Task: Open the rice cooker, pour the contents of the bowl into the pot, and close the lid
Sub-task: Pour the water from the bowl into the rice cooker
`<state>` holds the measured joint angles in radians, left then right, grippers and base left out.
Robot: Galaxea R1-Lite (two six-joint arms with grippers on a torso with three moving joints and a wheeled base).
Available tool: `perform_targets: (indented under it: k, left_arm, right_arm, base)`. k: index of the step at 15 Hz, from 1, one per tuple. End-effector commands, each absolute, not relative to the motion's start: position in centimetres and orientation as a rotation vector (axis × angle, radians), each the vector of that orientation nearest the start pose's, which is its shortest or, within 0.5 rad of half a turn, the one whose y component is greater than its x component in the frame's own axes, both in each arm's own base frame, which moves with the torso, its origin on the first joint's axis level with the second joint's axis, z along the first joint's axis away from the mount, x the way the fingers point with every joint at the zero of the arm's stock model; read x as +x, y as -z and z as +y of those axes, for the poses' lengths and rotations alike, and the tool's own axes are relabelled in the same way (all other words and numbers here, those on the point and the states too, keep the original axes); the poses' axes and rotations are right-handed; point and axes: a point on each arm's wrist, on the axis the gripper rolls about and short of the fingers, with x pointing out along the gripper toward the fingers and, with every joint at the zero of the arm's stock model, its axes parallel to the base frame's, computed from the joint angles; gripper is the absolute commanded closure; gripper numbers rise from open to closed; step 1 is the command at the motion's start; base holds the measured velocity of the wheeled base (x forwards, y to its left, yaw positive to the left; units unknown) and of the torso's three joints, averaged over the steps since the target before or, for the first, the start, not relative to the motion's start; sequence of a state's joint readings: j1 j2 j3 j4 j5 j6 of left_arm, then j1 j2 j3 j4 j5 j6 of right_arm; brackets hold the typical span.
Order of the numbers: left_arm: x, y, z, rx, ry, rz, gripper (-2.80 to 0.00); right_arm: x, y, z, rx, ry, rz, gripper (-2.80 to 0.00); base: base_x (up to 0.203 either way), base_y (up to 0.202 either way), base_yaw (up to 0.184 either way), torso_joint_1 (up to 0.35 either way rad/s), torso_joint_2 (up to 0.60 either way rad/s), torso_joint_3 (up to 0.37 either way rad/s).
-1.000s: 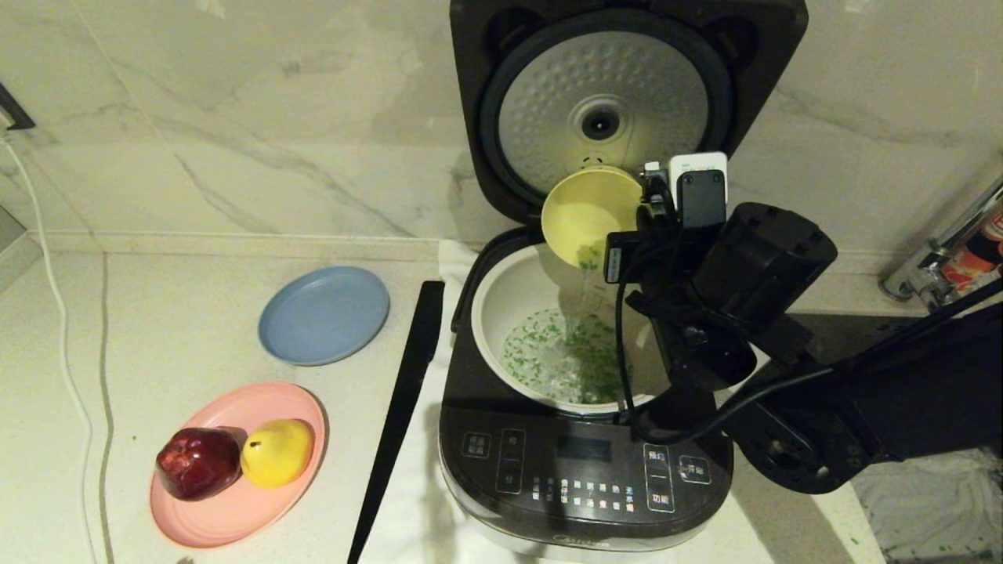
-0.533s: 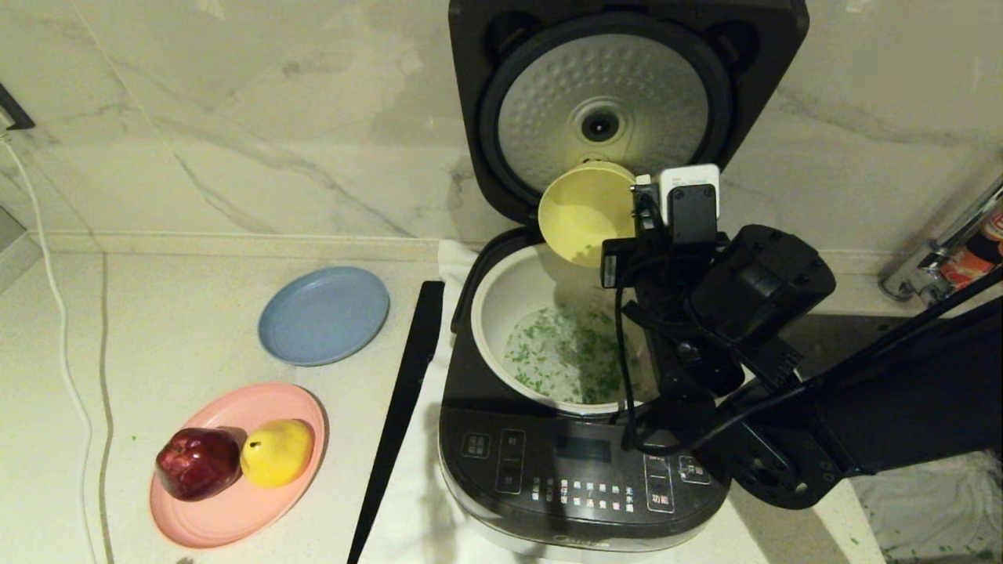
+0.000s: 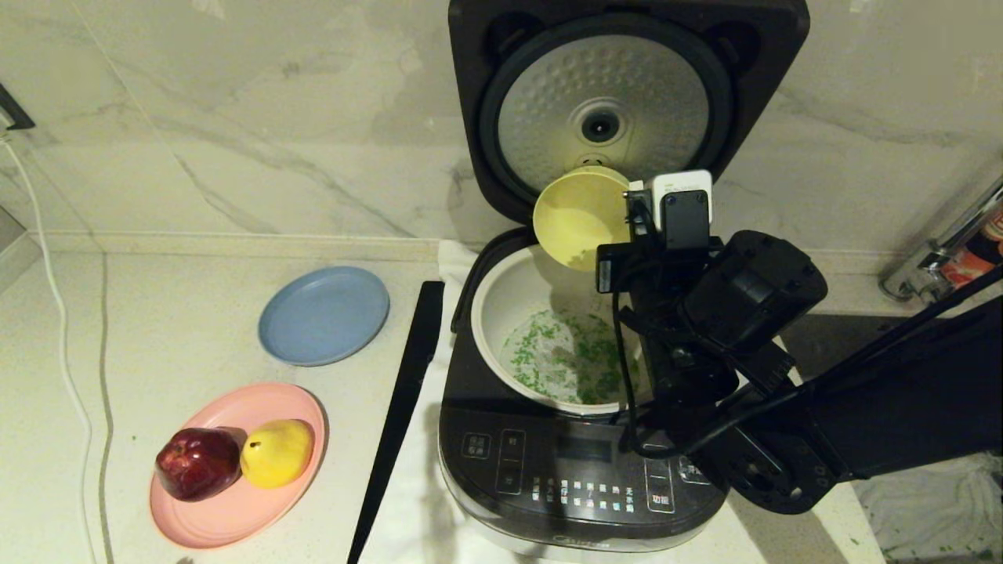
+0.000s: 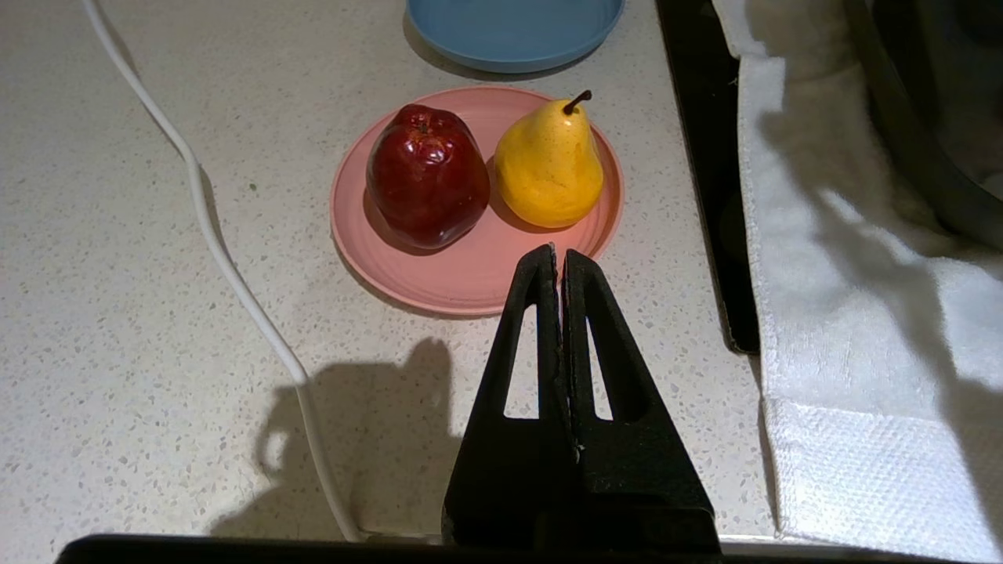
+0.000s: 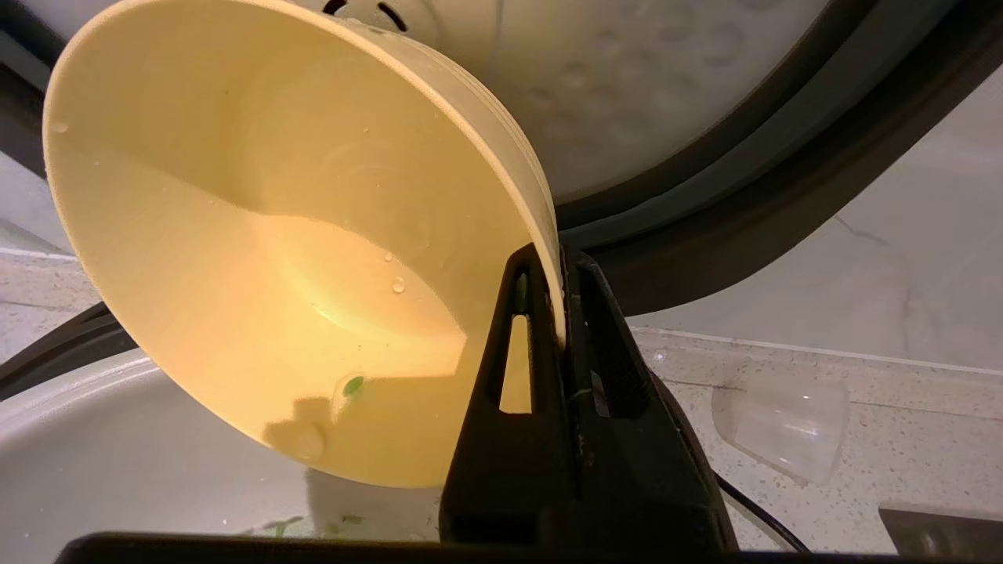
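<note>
The dark grey rice cooker (image 3: 584, 478) stands open, its lid (image 3: 603, 110) upright with the dimpled silver plate facing me. Green chopped bits (image 3: 580, 364) lie in water at the bottom of the cream pot (image 3: 501, 294). My right gripper (image 5: 558, 262) is shut on the rim of the yellow bowl (image 3: 578, 217) (image 5: 258, 258), which is tipped steeply over the pot's far side. Only one or two green bits (image 5: 353, 385) and drops cling inside it. My left gripper (image 4: 557, 252) is shut and empty, hovering over the counter near the pink plate.
A pink plate (image 3: 235, 509) with a red apple (image 3: 197, 462) and yellow pear (image 3: 276, 452) sits front left, a blue plate (image 3: 323, 313) behind it. A black strip (image 3: 400, 407) lies on the counter along the left edge of a white towel (image 4: 846, 329). A clear cup (image 5: 780, 427) lies on the counter to the right.
The stream from the bowl into the pot has stopped. The right arm and the bowl have shifted slightly left and down, with the bowl still tipped.
</note>
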<state>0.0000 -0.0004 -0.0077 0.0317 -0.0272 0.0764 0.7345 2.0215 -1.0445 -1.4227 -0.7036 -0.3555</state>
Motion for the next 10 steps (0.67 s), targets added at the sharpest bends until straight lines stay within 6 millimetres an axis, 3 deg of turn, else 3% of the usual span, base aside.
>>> perform_targets:
  k: [1, 8, 10]
  left_arm:
    - [-2.34, -7.43, -0.06, 0.076, 0.029, 0.023, 0.0]
    - [-2.34, -7.43, -0.06, 0.076, 0.029, 0.023, 0.0]
    - [-2.34, -7.43, -0.06, 0.076, 0.029, 0.023, 0.0]
  right_arm:
    - [29.1, -20.99, 24.32, -0.058, 0.034, -0.338, 0.0]
    - [29.29, -20.68, 24.4, -0.076, 0.046, -0.344, 0.0]
    - [29.01, -21.4, 24.19, -0.075, 0.054, -0.34, 0.0]
  base:
    - [0.0, 0.0, 0.0, 0.0, 0.0, 0.0]
    - [0.0, 0.0, 0.0, 0.0, 0.0, 0.0]
    - [0.0, 0.0, 0.0, 0.0, 0.0, 0.0]
